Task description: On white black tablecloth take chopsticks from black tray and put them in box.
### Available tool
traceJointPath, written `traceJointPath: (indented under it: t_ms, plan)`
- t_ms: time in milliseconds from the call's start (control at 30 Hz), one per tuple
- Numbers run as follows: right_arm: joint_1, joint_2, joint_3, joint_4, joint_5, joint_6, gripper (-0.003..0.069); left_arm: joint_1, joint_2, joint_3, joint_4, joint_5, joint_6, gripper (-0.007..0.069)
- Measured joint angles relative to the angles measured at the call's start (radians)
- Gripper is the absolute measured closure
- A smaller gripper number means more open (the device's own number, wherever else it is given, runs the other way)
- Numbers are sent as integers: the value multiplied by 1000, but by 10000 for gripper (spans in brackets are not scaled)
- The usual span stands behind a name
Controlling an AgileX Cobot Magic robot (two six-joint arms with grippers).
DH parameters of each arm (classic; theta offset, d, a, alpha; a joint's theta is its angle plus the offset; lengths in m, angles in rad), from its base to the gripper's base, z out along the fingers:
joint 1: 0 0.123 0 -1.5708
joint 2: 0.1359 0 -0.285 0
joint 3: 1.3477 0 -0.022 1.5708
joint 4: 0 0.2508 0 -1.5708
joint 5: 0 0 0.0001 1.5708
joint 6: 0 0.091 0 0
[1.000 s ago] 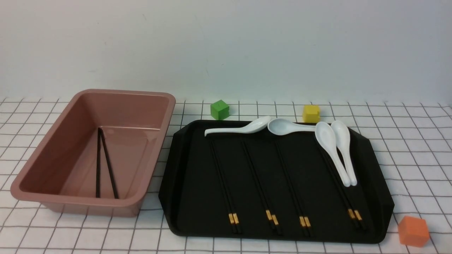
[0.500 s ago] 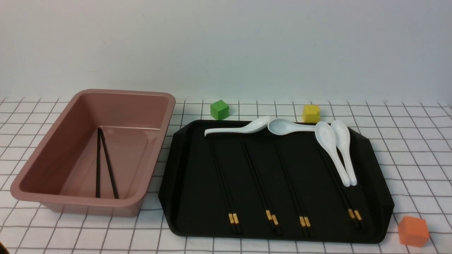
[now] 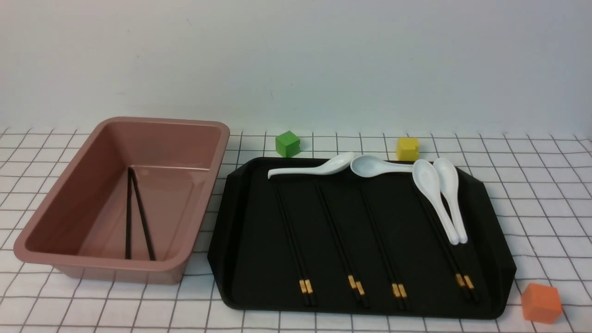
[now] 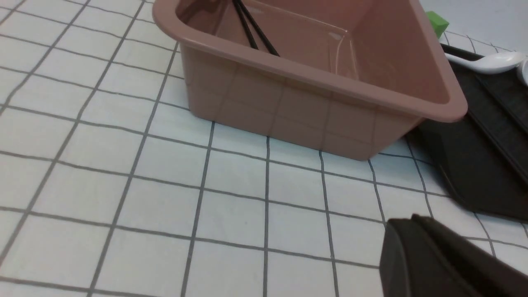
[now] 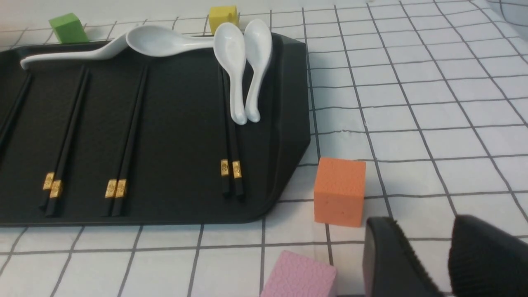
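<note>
The plain black chopsticks lie inside the pink box at the left of the tablecloth, crossed at their far ends. They also show in the left wrist view inside the box. The black tray sits to the right of the box. Neither gripper shows in the front view. My left gripper is shut and empty, low over the cloth near the box's near corner. My right gripper is open and empty over the cloth, right of the tray.
Several black chopstick pairs with gold bands and several white spoons lie on the tray. A green cube and a yellow cube stand behind it. An orange cube and a pink cube lie beside my right gripper.
A dark bit that showed at the front view's bottom left corner half a second ago is gone. Nothing on the table has moved.
</note>
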Motion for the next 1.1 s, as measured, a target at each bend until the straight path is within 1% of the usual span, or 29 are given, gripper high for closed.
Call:
traceJointPath:
  t_ms: [500, 1100]
  plan:
    - [0, 0, 0, 0, 0, 0, 419, 0, 0, 0, 0, 0, 0, 606]
    - [0, 0, 0, 0, 0, 0, 419, 0, 0, 0, 0, 0, 0, 606]
